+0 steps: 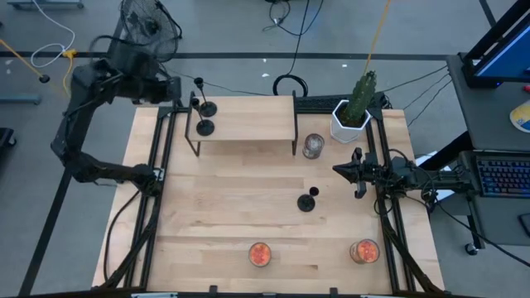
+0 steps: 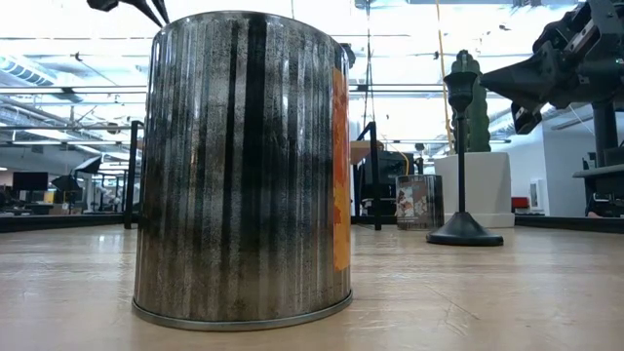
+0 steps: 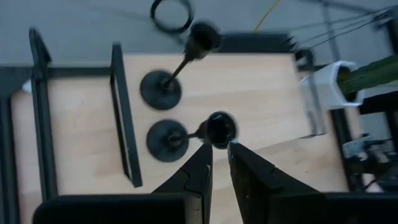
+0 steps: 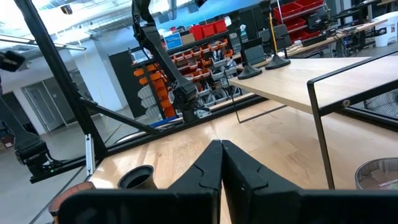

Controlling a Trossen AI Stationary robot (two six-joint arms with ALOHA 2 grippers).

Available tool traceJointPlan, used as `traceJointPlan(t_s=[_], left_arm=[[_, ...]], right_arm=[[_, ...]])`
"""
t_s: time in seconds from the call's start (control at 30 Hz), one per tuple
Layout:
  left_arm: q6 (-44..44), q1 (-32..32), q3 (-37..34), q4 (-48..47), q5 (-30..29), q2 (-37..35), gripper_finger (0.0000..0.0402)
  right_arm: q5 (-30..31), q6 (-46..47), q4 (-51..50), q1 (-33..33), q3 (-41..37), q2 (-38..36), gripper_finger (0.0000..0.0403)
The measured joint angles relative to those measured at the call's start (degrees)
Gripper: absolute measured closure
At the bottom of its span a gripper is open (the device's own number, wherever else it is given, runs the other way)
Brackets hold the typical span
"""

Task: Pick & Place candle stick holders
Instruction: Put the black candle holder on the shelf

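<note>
The wooden bench (image 1: 224, 215) carries a raised shelf (image 1: 248, 116) along its far edge, with a white pot holding a cactus (image 1: 354, 112) off the shelf's right end. The left arm reaches toward the shelf's left end; the left gripper (image 3: 216, 152) hangs high up and to the left of the nearer of the two candle stick holders (image 1: 204, 127) standing there, its fingers (image 3: 196, 171) slightly apart and clear of the cup top, as far as the blurred wrist view shows. The second holder (image 1: 206, 108) stands just behind the first. The right gripper (image 1: 341, 169) waits over the bench's right side, fingers (image 4: 208, 165) pressed together, holding nothing. A third holder (image 1: 307, 200) stands on the bench near the middle, close to that gripper. Two orange-filled jars (image 1: 259, 254) sit near the front edge, and a clear glass jar (image 1: 313, 146) stands beside the shelf's right leg.
</note>
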Motion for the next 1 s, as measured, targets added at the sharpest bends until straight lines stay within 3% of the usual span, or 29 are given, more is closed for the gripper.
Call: traceJointPlan(t_s=[0.3, 0.53, 1.0], left_arm=[[1.0, -3.6, 2.6, -0.1, -0.1, -3.1, 0.0344], [11.2, -9.2, 2.6, -0.2, -4.7, -4.3, 0.0344], [8.4, -22.2, 2.5, 0.3, -7.0, -5.6, 0.0344]], right_arm=[[0.2, 0.0, 4.0, 0.0, 0.0, 0.0, 0.0403], [0.3, -0.4, 4.1, 0.0, 0.0, 0.0, 0.0403], [0.0, -2.9, 11.0, 0.0, 0.0, 0.0, 0.0403]])
